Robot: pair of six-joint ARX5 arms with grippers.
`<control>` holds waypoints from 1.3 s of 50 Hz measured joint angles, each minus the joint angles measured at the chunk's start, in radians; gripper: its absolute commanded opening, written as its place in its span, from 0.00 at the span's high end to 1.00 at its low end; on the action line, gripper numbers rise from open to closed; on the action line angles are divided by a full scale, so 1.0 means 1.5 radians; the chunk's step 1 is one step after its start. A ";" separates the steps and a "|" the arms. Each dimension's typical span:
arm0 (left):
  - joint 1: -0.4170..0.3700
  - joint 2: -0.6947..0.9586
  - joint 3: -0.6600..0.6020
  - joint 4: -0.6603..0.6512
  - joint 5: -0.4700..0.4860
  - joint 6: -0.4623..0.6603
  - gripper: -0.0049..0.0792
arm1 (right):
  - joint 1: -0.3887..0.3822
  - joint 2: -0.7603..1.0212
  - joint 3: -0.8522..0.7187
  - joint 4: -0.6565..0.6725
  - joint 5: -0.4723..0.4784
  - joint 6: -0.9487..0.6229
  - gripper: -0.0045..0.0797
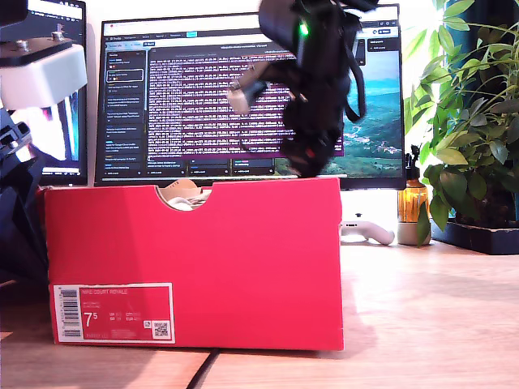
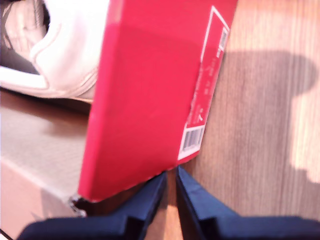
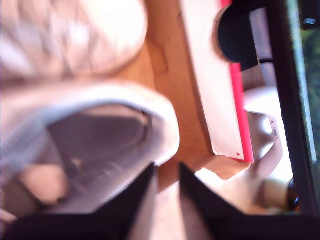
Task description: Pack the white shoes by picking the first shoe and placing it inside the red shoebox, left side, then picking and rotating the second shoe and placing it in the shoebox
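Exterior view: bright red cardboard shoebox in centre-left of frame on wooden table; dark arm above.

First wrist view: my first gripper almost closed, empty, beside box corner; white leather shoe inside.

Second wrist view: my second gripper narrow, at shoe collar; grip cannot be told.

The pale wood counter before me carries the red shoebox standing on it toward the exterior view's left. Behind it on the counter sit a monitor, a white controller, an amber bottle and a potted plant.
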 measured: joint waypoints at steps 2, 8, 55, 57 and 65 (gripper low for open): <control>0.000 0.000 0.002 -0.005 -0.003 -0.010 0.89 | 0.003 -0.002 0.013 -0.016 0.002 0.021 0.95; -0.003 0.000 0.006 -0.029 -0.038 -0.014 0.89 | 0.007 -0.021 0.042 -0.077 0.006 0.105 0.95; 0.104 -0.256 0.019 -0.040 0.094 -0.325 0.89 | -0.196 -0.062 -0.020 -0.207 -0.215 0.338 0.95; 0.132 -0.251 0.020 -0.009 0.120 -0.342 0.89 | -0.203 -0.070 -0.047 -0.189 -0.213 0.348 0.95; 0.230 -0.220 0.020 0.086 0.204 -0.396 0.89 | -0.223 -0.126 -0.145 -0.113 -0.203 0.352 0.95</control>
